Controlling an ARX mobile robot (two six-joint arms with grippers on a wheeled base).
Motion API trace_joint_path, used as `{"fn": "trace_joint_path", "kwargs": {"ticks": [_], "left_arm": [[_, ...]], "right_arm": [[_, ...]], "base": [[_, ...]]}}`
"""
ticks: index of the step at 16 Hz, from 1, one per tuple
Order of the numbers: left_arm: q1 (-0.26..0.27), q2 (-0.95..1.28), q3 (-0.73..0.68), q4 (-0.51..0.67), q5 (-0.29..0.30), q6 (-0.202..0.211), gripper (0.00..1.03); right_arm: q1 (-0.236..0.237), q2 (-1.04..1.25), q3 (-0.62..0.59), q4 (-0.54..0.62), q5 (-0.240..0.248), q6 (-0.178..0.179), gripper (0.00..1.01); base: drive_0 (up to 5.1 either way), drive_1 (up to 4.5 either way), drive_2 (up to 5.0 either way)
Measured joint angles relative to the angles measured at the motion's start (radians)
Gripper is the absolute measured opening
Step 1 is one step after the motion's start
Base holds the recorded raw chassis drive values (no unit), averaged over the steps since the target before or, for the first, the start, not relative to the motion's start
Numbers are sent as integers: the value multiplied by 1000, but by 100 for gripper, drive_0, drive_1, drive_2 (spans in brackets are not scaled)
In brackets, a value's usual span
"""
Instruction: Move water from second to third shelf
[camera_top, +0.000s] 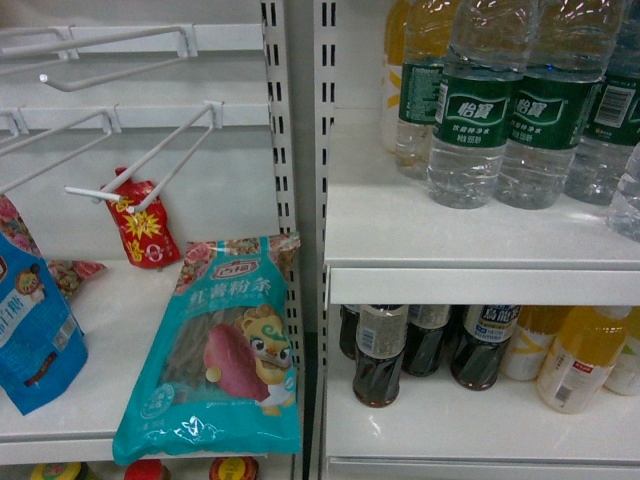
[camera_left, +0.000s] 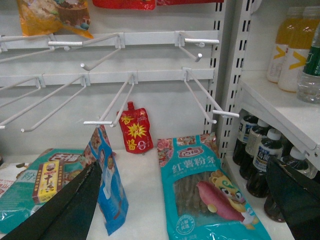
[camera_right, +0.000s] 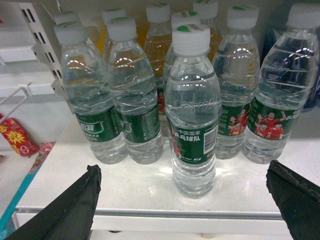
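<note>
Right gripper spread wide, squared on front water bottle standing proud of row, easiest grab; left gripper apart, idle near snack shelf.

The water at centre frame is clear, glossy ribbed plastic with a smooth green wrap label. The shelf beneath looks smooth, white-painted, slightly shiny. The teal noodle packet at lower left is crinkled glossy film.
</note>
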Motion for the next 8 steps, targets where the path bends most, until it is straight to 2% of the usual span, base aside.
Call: {"fn": "trace_joint_path", "kwargs": {"ticks": [3, 4, 5, 6, 7, 8], "left_arm": [[0, 0, 0, 0, 0, 0, 98], [0, 0, 0, 0, 0, 0, 98], [0, 0, 0, 0, 0, 0, 98], [0, 0, 0, 0, 0, 0, 98], [0, 0, 0, 0, 0, 0, 98], [0, 0, 0, 0, 0, 0, 98]], "right_arm": [[16, -144, -20, -74, 13, 8, 98], [49, -214, -74, 39, 93, -6, 89], [60, -309, -141, 33, 124, -28, 76], [58, -461, -265, -16, 139, -40, 51], [58, -548, -357, 21, 139, -47, 24], [58, -570, -392, 28, 139, -47, 11]], "base": [[0, 0, 0], [0, 0, 0], [0, 0, 0], [0, 0, 0], [0, 0, 0], [0, 0, 0]]}}
